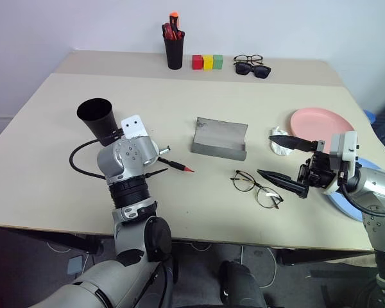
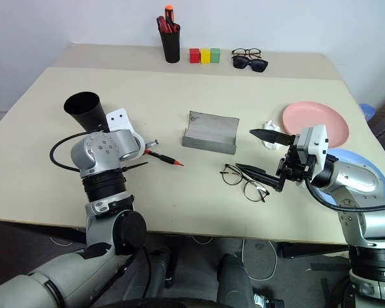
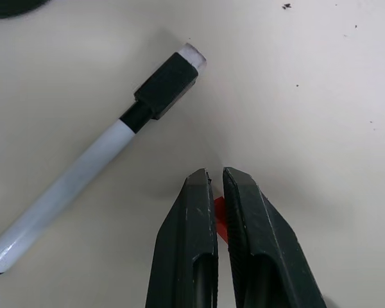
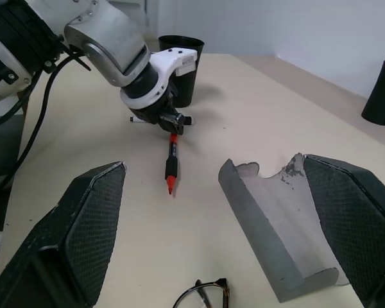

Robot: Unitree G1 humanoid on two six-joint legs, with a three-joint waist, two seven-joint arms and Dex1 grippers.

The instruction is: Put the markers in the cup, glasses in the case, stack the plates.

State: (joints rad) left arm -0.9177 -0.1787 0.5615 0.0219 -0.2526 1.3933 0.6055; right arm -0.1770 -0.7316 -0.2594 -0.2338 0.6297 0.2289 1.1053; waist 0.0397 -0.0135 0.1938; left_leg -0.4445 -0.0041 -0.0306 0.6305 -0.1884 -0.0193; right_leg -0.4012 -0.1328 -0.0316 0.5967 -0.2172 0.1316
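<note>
**Markers first: left jaws closed at the red pen**

Markers lie on the table (image 1: 45, 160) at the near left. The red marker (image 4: 172, 168) is a light, stiff, smooth stick that could swivel if held off-centre; the left gripper (image 3: 217, 196) has its jaws nearly shut at the marker's back end, red showing between the fingers. Whether the marker is firmly pinched, or held at all, is hard to judge from here. The white marker (image 3: 96, 167) lies just beside it, untouched, equally light and best taken mid-barrel.

On the near right, the right gripper (image 1: 281, 159) hangs with jaws wide and empty, above the glasses (image 1: 256, 188). These are thin wire, springy and fragile; the bridge or a temple hinge looks the safest hold, never the lenses.

Farther back, the cup (image 1: 95, 117) stands behind the left hand, upright, light enough to topple if nudged. The case (image 1: 219, 138) sits open mid-table. At the right the pink plate (image 1: 321, 123) and blue plate (image 2: 372, 168) lie apart, rigid and slick.
</note>
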